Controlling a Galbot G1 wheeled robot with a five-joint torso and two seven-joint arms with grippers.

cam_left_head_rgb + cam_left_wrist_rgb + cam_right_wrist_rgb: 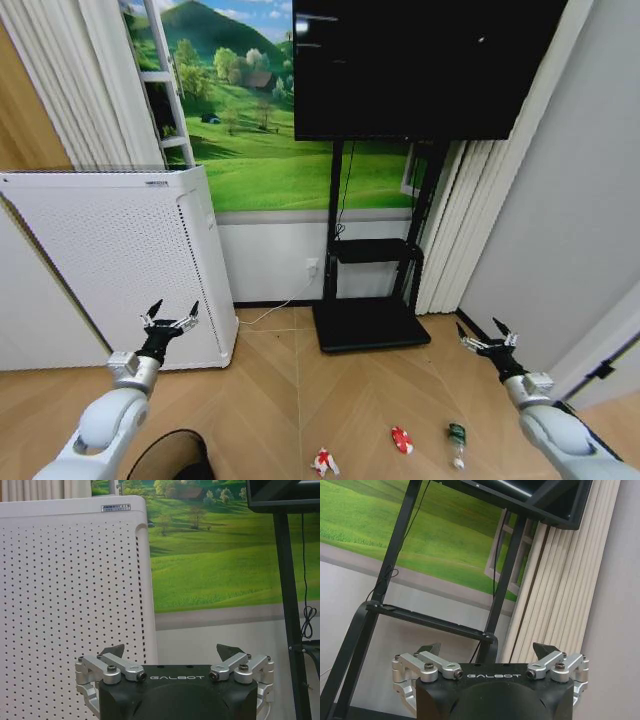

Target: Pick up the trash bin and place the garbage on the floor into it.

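The black trash bin shows its round rim at the bottom left of the head view, just below my left arm. Three pieces of garbage lie on the herringbone wood floor: a crumpled red-and-white wrapper, a small red crushed piece and a clear green-labelled bottle. My left gripper is raised and open in front of the white appliance, also seen open at my left gripper. On the right, my right gripper hangs open above the floor, its own camera showing my right gripper with nothing held.
A tall white perforated appliance stands at the left against the wall. A black TV stand with a large screen sits straight ahead. Pleated curtains and a grey wall close the right side.
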